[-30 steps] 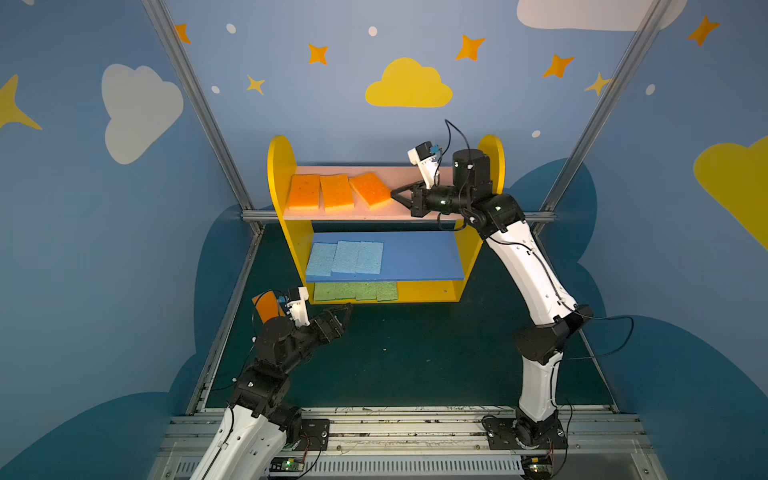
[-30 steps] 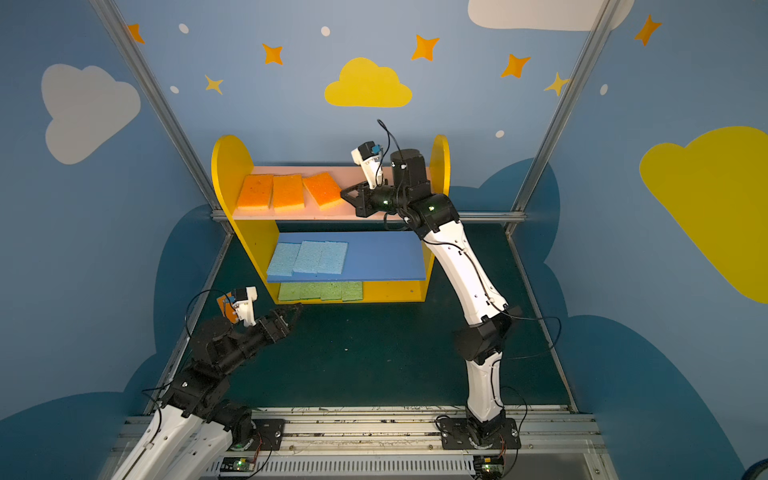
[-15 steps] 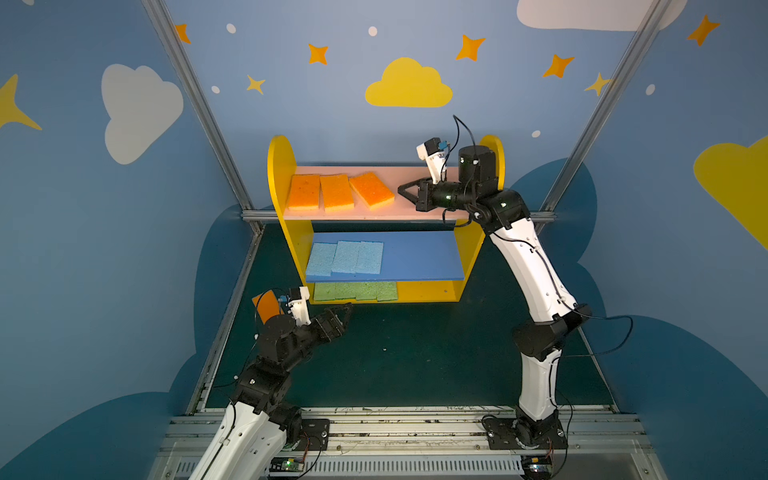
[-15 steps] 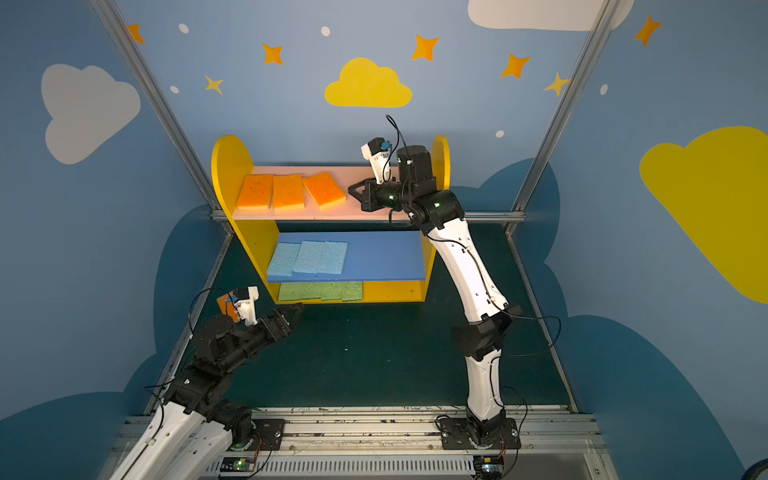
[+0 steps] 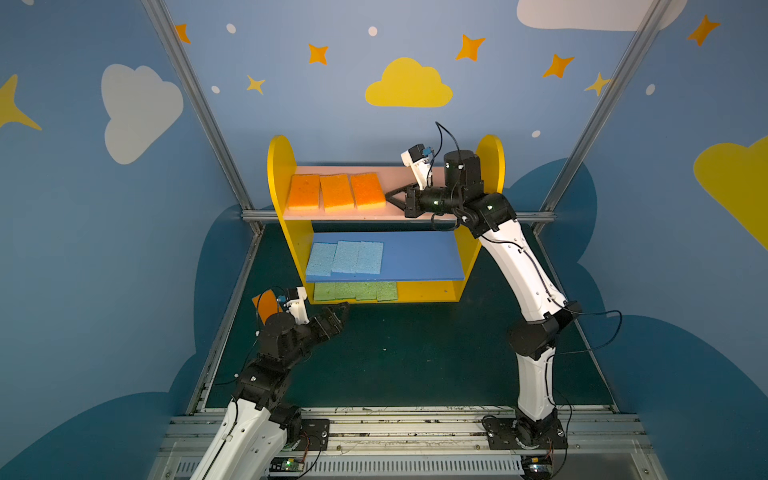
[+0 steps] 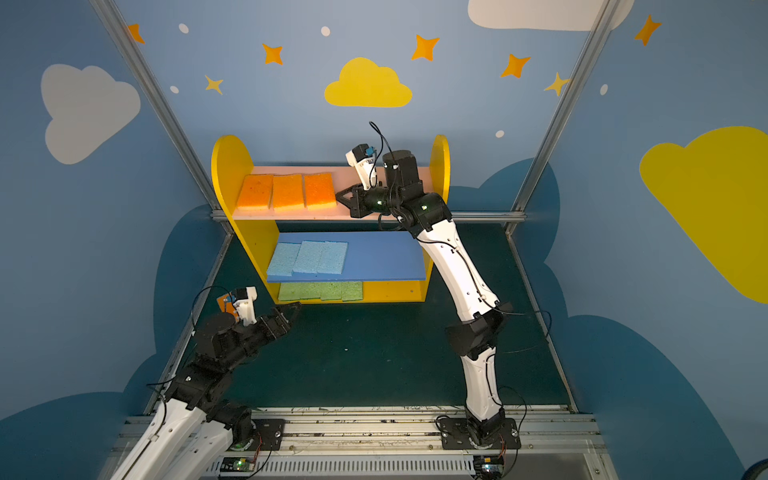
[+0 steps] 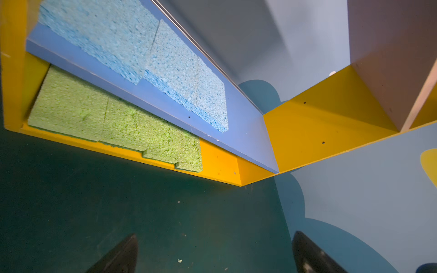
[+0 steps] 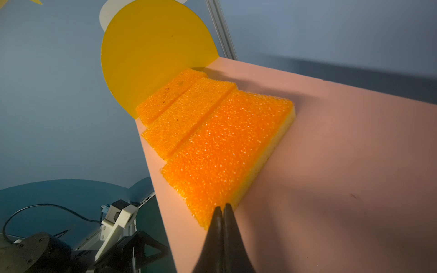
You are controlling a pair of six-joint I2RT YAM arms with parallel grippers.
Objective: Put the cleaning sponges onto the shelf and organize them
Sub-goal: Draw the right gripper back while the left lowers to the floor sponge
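Note:
The shelf (image 5: 282, 174) holds three orange sponges (image 5: 336, 192) side by side on its pink board (image 5: 395, 173). On the blue board (image 5: 419, 253) lie three light blue sponges (image 5: 347, 257), and several green sponges (image 5: 355, 291) fill the bottom tier. My right gripper (image 5: 388, 194) is shut, its tip against the near corner of the rightmost orange sponge (image 8: 224, 146). One more orange sponge (image 5: 266, 305) rests on the floor behind my left arm. The left gripper (image 5: 343, 309) hangs open and empty well above the floor, facing the green sponges (image 7: 118, 120).
Aluminium frame posts (image 5: 199, 104) and a crossbar (image 5: 257, 216) run behind and beside the shelf. A dark green mat (image 5: 415, 353) covers the floor in front of it. The arms' base rail (image 5: 395, 424) spans the front edge.
My right gripper drew back, then came forward to the rightmost orange sponge. That sponge lay skewed before and now lies straight beside the other two. The left arm has hardly moved.

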